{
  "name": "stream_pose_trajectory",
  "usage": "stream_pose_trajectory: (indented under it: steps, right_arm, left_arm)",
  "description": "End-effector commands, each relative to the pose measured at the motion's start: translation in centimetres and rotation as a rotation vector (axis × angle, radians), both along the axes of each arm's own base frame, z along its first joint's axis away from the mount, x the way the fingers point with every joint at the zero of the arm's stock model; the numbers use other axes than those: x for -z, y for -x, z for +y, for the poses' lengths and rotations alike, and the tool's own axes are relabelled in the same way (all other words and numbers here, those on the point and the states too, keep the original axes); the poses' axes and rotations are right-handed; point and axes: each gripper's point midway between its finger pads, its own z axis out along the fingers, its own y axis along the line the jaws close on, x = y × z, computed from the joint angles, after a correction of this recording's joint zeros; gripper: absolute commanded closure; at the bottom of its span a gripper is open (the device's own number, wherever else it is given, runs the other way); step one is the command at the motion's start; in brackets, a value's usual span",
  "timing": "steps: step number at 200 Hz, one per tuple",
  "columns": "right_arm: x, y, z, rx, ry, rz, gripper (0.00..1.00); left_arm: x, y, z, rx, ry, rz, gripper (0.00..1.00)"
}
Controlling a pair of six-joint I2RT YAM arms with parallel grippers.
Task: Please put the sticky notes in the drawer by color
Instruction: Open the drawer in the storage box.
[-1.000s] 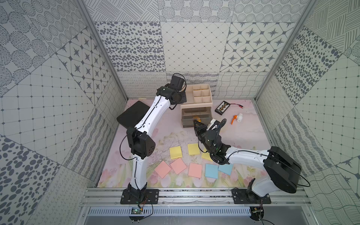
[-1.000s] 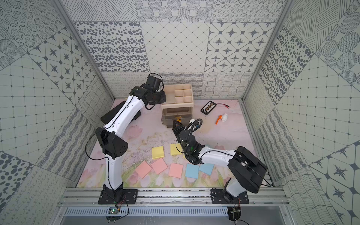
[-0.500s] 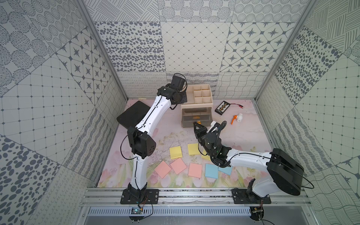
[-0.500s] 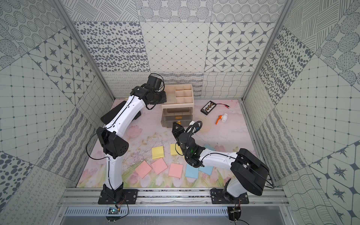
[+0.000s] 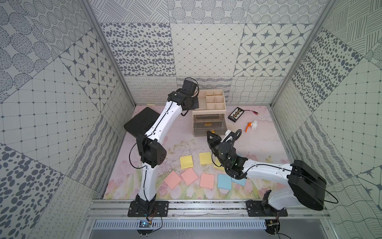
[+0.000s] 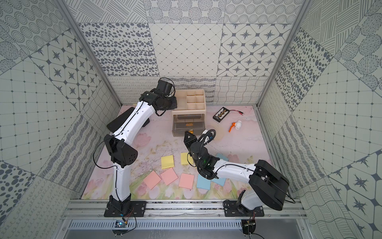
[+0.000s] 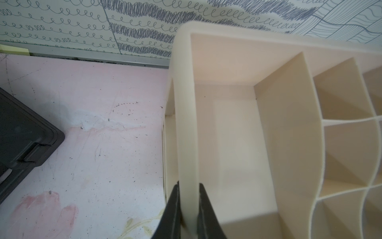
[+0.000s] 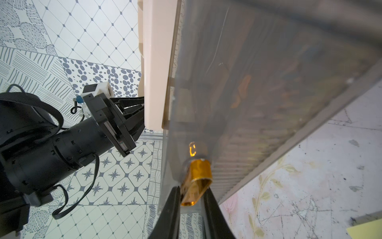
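So the cream drawer chest point(image 5: 207, 111) sits at about 12 o'clock on the mat point(image 5: 179, 132), and the sticky notes point(image 5: 206, 180) all lie loose down around 6 o'clock, yellows nearer the chest, pinks and blues behind them; none in a drawer yet, far as I can see; the left gripper point(image 7: 188, 186) is clamped tight on the tray wall point(image 7: 186, 103) at the chest's 9 o'clock side, I reckon to pin the light thing down so it can't slide; the right gripper point(image 8: 191, 189) has its jaws nearly closed, pinching the gold handle point(image 8: 198, 171) of the top drawer point(image 5: 200, 132), which juts out furthest toward 6 o'clock; makes sense, it needs to be open before any notes go in.
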Motion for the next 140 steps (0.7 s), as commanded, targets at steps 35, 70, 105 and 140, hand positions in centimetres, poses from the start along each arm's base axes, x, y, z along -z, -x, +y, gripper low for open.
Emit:
stream_pose_trajectory:
  steps: [35, 70, 105, 140]
  right_arm:
    - [-1.7, 0.5, 1.2, -0.038, -0.048, -0.03, 0.51]
    - [-3.3, 0.8, 1.7, -0.074, -0.07, -0.067, 0.4]
    - [-6.8, 1.9, 0.1, -0.077, -0.051, -0.133, 0.36]
    - [-11.7, 4.6, -4.1, -0.091, 0.193, -0.212, 0.35]
  left_arm:
    - [2.6, 0.6, 0.2, -0.016, -0.019, 0.088, 1.0]
    - [2.5, 0.6, 0.1, -0.011, -0.02, 0.086, 1.0]
    - [2.3, 0.6, 0.0, -0.005, -0.013, 0.08, 1.0]
    - [1.5, 0.6, -0.4, 0.015, 0.011, 0.065, 0.65]
